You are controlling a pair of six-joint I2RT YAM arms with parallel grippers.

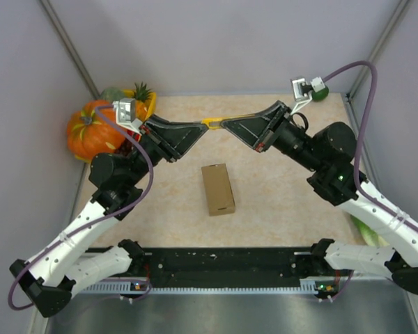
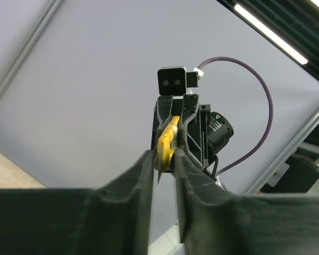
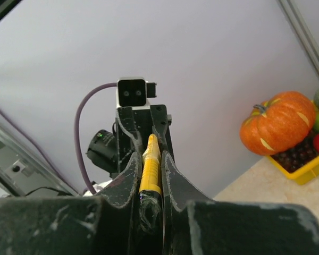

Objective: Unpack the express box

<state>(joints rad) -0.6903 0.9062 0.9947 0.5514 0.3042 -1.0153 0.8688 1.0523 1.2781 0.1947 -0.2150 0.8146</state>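
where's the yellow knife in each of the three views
Top view: the knife is upper centre, bridging the tips of the left gripper and right gripper.
Left wrist view: knife at centre, between that camera's own fingers.
Right wrist view: knife at lower centre, between its own fingers.
Shared landmark: the pumpkin, far left from the top and at the right edge in the right wrist view; the left wrist view misses it.

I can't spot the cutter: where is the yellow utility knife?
In the top view, the yellow utility knife is held between the left end effector and right end effector, beyond the express box.
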